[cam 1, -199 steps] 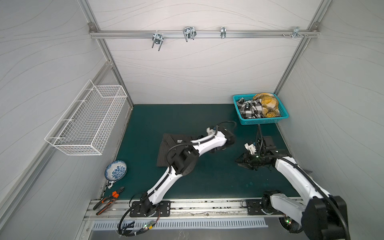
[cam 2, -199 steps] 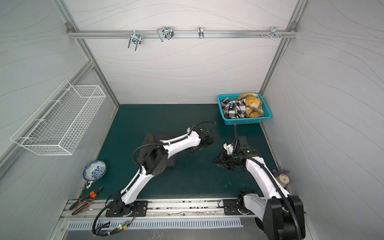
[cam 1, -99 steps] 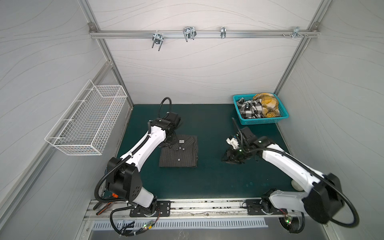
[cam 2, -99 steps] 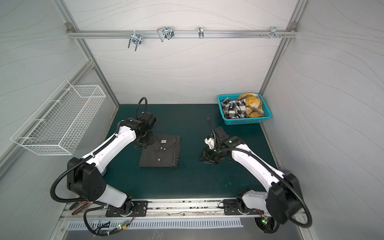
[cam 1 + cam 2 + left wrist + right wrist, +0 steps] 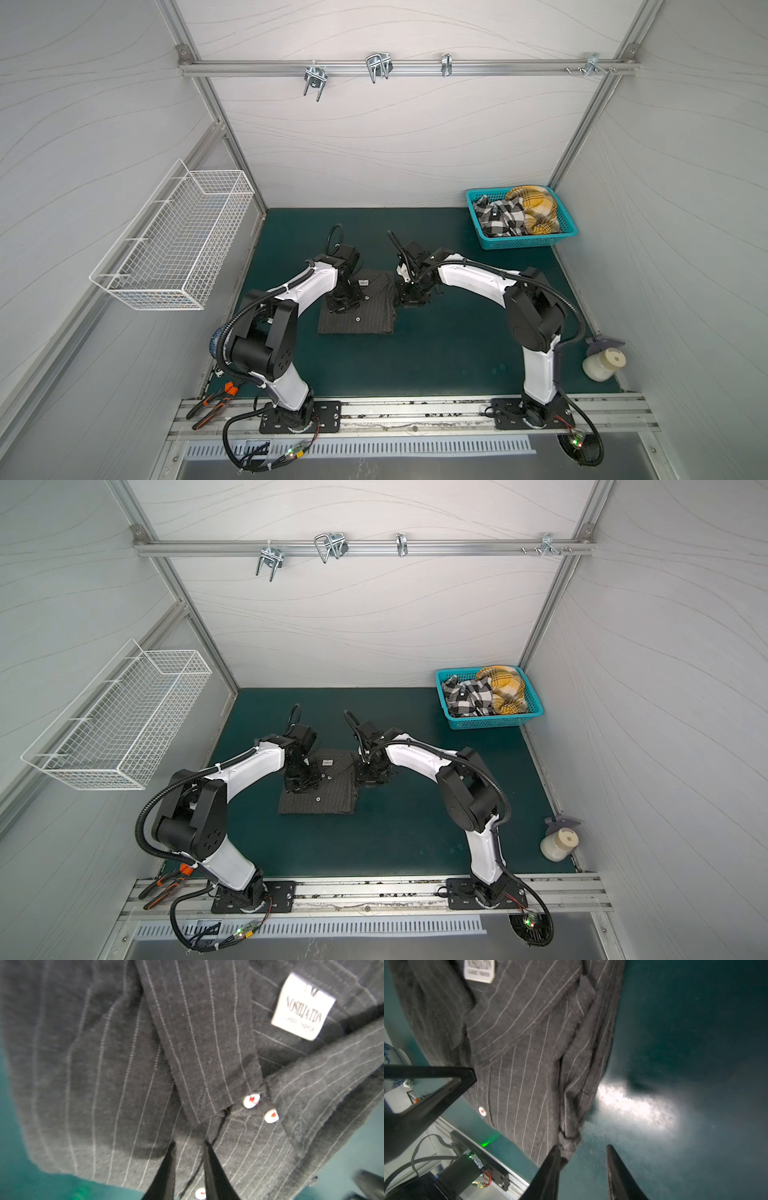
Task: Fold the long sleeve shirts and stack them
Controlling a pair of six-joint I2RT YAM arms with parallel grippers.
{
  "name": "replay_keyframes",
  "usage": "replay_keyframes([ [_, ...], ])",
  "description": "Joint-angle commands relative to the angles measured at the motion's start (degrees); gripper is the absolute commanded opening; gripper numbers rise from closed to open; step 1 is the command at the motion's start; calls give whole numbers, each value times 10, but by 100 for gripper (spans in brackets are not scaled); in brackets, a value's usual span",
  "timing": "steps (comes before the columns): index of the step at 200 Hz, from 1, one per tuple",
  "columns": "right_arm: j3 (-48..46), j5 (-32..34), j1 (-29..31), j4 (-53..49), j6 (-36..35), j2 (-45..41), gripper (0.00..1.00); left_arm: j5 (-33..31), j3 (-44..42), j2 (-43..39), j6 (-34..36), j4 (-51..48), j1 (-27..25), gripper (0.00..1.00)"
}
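The left gripper (image 5: pixel 189 1143) rests nearly pressed together on the front of the charcoal pinstriped shirt (image 5: pixel 93 1064), with a thin strip of cloth between its jaws; whether it truly pinches I cannot tell. The right gripper (image 5: pixel 582 1147) is spread, and the shirt's bunched side edge touches one jaw. The shirt lies folded on the green mat (image 5: pixel 436 353) between the arms. Soft, light and limp, it likely sags if lifted at one point, so pinching all layers at both sides near the collar (image 5: pixel 203 1043) seems wisest. The black-and-white plaid shirt (image 5: pixel 498 216) and yellow plaid shirt (image 5: pixel 536 203) lie crumpled in the teal basket (image 5: pixel 523 243)
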Motion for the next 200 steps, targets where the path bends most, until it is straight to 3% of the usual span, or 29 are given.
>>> replay_keyframes([
  [1,20,-14,7,8,11,24,38,27,-1,-10,-12,31,1,24],
  [65,34,-10,21,-1,19,43,41,70,-14,-35,-19,45,25,23],
  [114,8,2,23,3,28,7,52,76,-22,-107,6,9,126,29],
  [147,33,3,29,-9,22,18,48,92,-46,-97,38,2,200,28],
  [171,45,-2,32,-14,20,38,41,95,-57,-72,51,6,214,24],
  [200,50,-10,39,-8,21,52,40,99,-67,-60,46,14,216,25],
])
